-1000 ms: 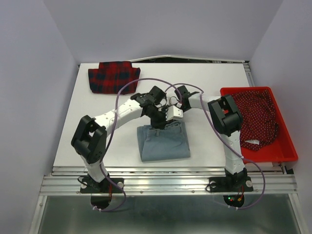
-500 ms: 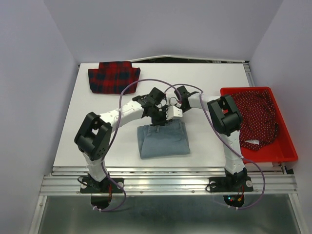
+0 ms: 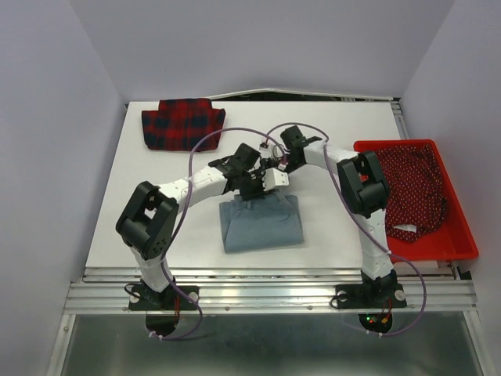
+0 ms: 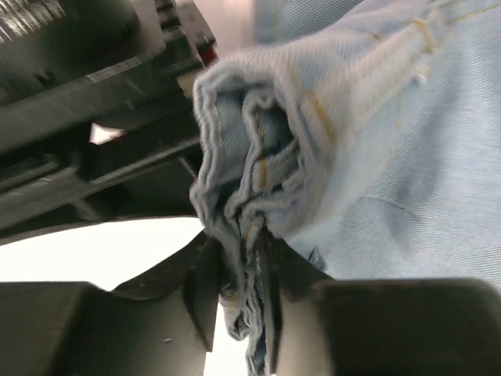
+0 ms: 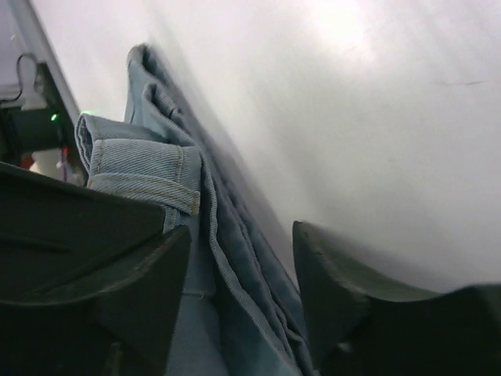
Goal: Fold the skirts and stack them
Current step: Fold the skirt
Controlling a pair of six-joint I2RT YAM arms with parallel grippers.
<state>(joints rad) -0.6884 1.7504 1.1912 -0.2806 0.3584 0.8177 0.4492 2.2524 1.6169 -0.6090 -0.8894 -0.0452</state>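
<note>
Where both wrists meet over the worktop [image 3: 344, 133], we see the light denim skirt [image 3: 261, 223] folded at front centre, its far edge hidden under them, and the plaid skirt [image 3: 182, 124] folded at the far left corner, well apart. Left wrist view: the left jaws pinch a bunched denim hem, close and blurred; right wrist view: the right jaws stand open astride the folded edge, one finger over bare worktop. A red basket [image 3: 462, 235] at right holds dark red patterned cloth [image 3: 411, 188], its left rim partly behind the right arm [image 3: 364, 188].
</note>
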